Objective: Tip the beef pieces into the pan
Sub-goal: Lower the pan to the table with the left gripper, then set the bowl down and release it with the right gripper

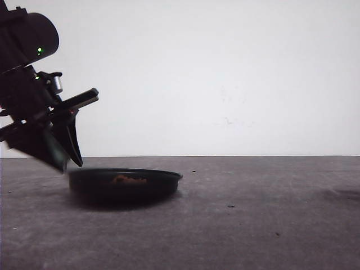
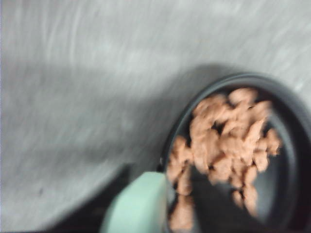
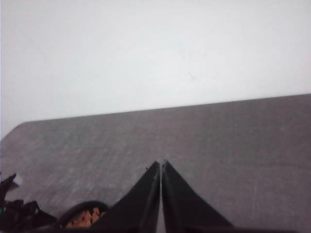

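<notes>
Many beef pieces lie in the pan.

We see the pan on the tabletop, just below and right of the left end effector | beef pieces in the pan | pan handle nearest that end effector | right end effector well apart from the pan

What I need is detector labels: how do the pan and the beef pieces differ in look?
The pan is black; the beef pieces are orange-brown. The pan is one smooth, round, shallow dish; the beef pieces are many small irregular chunks. The pan is wide; each beef piece is far smaller. Both are together, the pieces heaped inside the pan.
</notes>
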### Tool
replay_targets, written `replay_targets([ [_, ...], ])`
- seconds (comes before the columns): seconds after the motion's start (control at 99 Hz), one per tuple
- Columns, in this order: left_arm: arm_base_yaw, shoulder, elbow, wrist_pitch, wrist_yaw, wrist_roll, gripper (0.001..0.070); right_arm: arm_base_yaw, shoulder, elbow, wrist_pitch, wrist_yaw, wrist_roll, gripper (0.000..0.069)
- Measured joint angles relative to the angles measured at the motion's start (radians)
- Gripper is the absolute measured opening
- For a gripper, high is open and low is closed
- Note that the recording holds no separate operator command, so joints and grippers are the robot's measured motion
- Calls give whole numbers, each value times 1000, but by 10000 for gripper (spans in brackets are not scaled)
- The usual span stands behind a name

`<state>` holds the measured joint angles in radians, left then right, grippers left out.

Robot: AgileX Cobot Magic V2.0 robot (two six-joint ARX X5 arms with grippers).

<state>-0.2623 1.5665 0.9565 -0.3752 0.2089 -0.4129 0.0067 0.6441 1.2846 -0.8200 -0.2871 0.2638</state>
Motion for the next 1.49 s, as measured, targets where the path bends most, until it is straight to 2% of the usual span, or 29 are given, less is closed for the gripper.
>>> replay_targets([
  [0.081,0,0,0,1,0,2,386,0,0,0,11,-1,6,4],
  [0.263,4,-3,0,-11,-1,1,516,0,0,0,16,-8,12,4],
  [0.364,14,-27,0,-12,-27,0,699,1,0,0,16,-26,14,4],
  [0.576,56,-147,0,-29,-120,2,696,1,0,0,16,-27,14,4],
  [0.798,101,-341,0,-85,-283,7,694,1,0,0,16,-17,-8,4],
  [0.828,105,-379,0,-92,-290,12,681,1,0,0,16,-1,-24,4],
  [0.859,107,-418,0,-101,-292,23,631,1,0,-2,17,18,-42,4],
  [1.0,107,-610,0,-161,-294,55,201,2,-1,-39,28,126,-165,4],
  [1.04,106,-666,0,-173,-301,57,115,2,-5,-62,50,160,-193,4],
  [1.071,106,-708,0,-177,-306,58,80,3,-13,-86,74,174,-213,4],
  [1.131,100,-795,0,-177,-320,61,43,3,-38,-149,135,180,-246,4],
  [1.222,97,-933,0,-176,-363,89,27,3,-102,-280,252,182,-294,4],
  [1.354,97,-1126,-26,-215,-418,176,24,3,-224,-480,419,187,-331,4],
  [1.424,95,-1202,-67,-280,-452,211,24,3,-281,-568,455,208,-347,4],
  [1.495,95,-1251,-142,-322,-480,219,24,3,-311,-643,455,212,-358,4],
])
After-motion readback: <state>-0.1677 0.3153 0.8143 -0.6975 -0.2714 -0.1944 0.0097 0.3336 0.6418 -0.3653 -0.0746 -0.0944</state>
